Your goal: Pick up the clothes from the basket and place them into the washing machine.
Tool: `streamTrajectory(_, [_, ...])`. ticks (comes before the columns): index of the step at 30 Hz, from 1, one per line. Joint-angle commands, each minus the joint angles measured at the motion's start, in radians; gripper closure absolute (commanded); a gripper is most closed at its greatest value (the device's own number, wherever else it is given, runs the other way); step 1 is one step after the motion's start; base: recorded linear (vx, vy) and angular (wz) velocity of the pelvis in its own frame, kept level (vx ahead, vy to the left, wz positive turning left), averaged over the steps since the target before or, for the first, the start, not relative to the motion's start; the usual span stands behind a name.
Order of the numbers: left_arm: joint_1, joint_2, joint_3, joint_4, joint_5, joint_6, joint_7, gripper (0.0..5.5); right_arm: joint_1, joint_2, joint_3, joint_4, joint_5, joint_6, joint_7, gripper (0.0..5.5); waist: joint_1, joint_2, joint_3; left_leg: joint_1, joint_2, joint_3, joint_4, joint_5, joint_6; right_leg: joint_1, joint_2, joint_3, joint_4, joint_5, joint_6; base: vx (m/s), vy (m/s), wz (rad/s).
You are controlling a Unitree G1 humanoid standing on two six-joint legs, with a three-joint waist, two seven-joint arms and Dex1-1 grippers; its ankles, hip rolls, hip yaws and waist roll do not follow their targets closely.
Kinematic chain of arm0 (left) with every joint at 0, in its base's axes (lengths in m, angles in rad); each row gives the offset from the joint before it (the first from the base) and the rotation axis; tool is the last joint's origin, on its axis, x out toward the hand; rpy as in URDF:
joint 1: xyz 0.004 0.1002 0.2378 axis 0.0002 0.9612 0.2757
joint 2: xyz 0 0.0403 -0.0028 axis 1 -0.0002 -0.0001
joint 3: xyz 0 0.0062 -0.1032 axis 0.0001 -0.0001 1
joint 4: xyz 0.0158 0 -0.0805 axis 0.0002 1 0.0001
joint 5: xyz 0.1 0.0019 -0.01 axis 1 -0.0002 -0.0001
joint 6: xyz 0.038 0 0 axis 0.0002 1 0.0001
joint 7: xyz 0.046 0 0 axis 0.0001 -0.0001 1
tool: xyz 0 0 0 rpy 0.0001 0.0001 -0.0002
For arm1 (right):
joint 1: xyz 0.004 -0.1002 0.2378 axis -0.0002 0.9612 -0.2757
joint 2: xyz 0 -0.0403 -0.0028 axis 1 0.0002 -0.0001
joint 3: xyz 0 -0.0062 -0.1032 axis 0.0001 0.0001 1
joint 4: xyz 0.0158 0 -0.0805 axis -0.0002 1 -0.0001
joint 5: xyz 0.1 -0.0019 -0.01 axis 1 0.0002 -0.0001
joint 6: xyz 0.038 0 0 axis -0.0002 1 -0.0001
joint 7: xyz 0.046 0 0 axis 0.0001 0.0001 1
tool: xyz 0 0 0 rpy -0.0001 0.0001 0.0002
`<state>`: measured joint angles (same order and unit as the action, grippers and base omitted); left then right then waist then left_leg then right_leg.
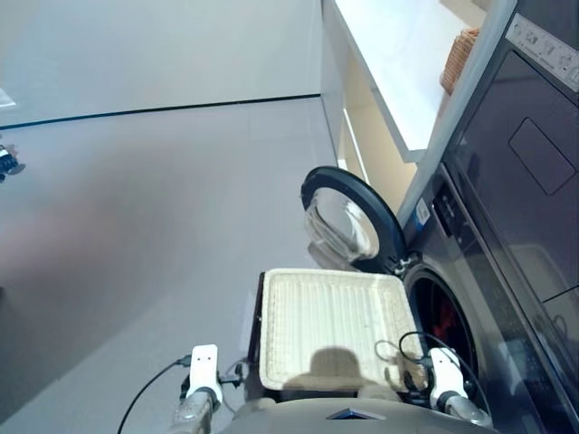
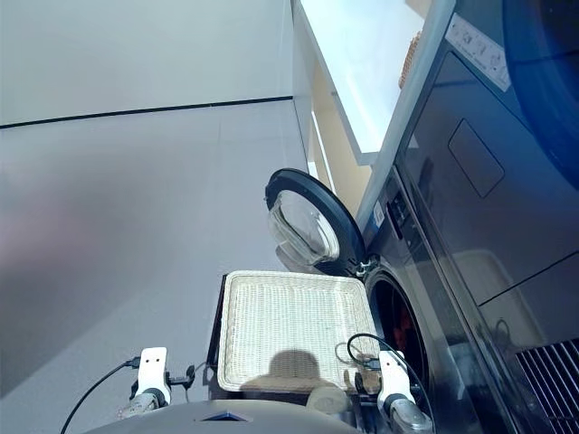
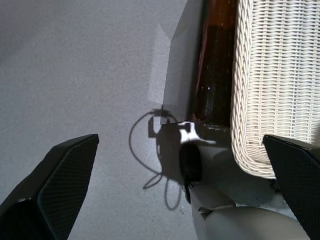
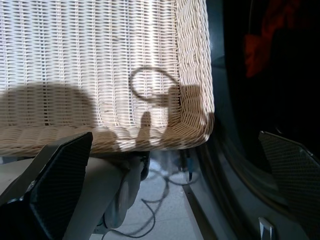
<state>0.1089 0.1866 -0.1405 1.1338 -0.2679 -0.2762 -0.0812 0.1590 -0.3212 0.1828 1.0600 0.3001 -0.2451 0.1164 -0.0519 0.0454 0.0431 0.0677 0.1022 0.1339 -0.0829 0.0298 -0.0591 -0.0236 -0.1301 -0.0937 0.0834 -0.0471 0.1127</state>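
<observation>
Both arms are hanging low at the near end of the basket (image 1: 330,312), jaws apart and holding nothing.

I'm seeing the left gripper (image 3: 175,200) hovering over grey floor (image 1: 136,226) beside the basket's left edge, the right gripper (image 4: 175,200) between the basket's near right corner and the washer (image 1: 470,316). The washer's door (image 1: 348,217) is standing open beyond the basket. My right wrist view and both eye views are showing orange-red cloth (image 4: 262,35) inside the drum.

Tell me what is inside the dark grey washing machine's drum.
Orange-red cloth shows inside the dark grey front-loading washing machine, through its open porthole. The rest of the drum is too dark to see. The cream-white woven wicker basket holds no clothes.
</observation>
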Motion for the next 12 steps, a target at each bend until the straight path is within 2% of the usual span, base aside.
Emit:
streamTrajectory(1, [-0.056, 0.032, 0.029, 0.015, 0.037, -0.021, -0.008, 0.00, -0.048, 0.041, -0.012, 0.010, 0.004, -0.012, -0.007, 0.00, -0.005, -0.071, 0.027, 0.046, -0.005, 0.016, -0.004, 0.005, -0.058, 0.086, -0.067, -0.011, -0.140, 0.145, 0.095, 0.000, 0.000, 0.000])
streamTrajectory(12, [-0.064, 0.031, 0.011, 0.027, 0.076, -0.017, 0.001, 0.00, -0.057, 0.047, -0.011, 0.015, 0.004, -0.007, -0.010, 0.00, -0.011, -0.070, 0.030, 0.044, -0.006, 0.014, -0.004, 0.001, -0.055, 0.086, -0.066, -0.010, -0.139, 0.141, 0.093, 0.000, 0.000, 0.000])
